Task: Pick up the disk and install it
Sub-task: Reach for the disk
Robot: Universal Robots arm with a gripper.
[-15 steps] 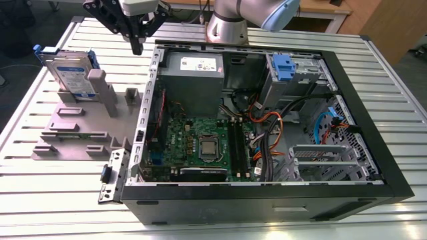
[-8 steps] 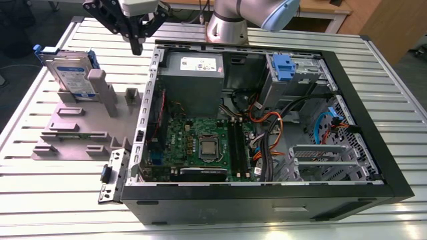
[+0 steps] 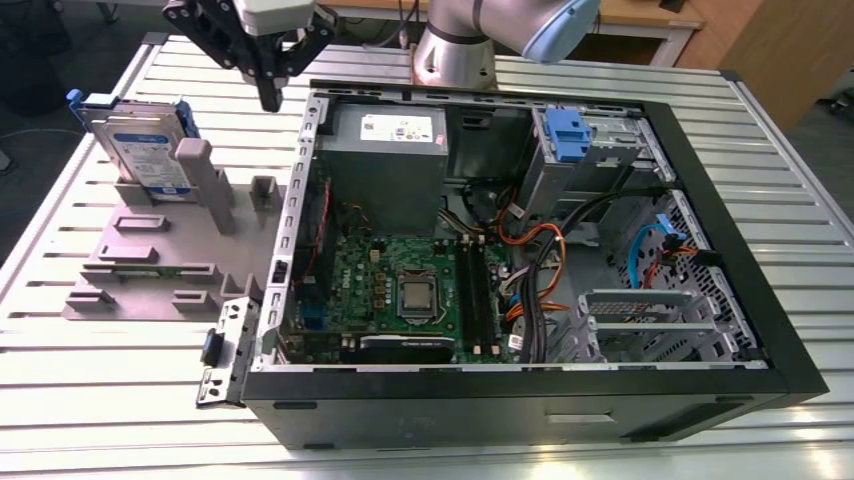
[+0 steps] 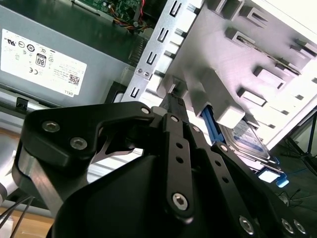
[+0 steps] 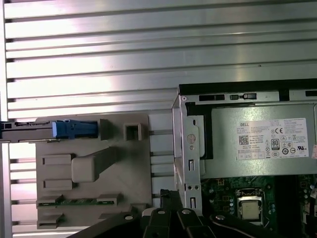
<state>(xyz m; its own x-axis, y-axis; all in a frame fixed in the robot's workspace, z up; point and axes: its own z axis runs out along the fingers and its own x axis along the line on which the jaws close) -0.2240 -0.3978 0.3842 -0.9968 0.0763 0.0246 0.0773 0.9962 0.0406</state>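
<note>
The disk [image 3: 139,143] stands on edge in a slot of the grey fixture [image 3: 154,270] at the exterior view's left, its white-and-blue label facing out and blue bracket around its rim. In the second wrist view the disk [image 4: 246,138] leans behind a grey post; in the first wrist view the disk [image 5: 47,130] appears edge-on with its blue tab. My gripper [image 3: 271,98] hangs above the table between the disk and the open computer case [image 3: 694,200]. Its black fingers [image 4: 173,106] are shut together with nothing between them.
The open case holds a grey power supply [image 3: 386,140], the motherboard [image 3: 400,280], cables and a blue-tabbed drive [image 3: 567,133] in its bay. The fixture carries several grey posts and slots. A slatted metal table [image 3: 120,400] lies under everything.
</note>
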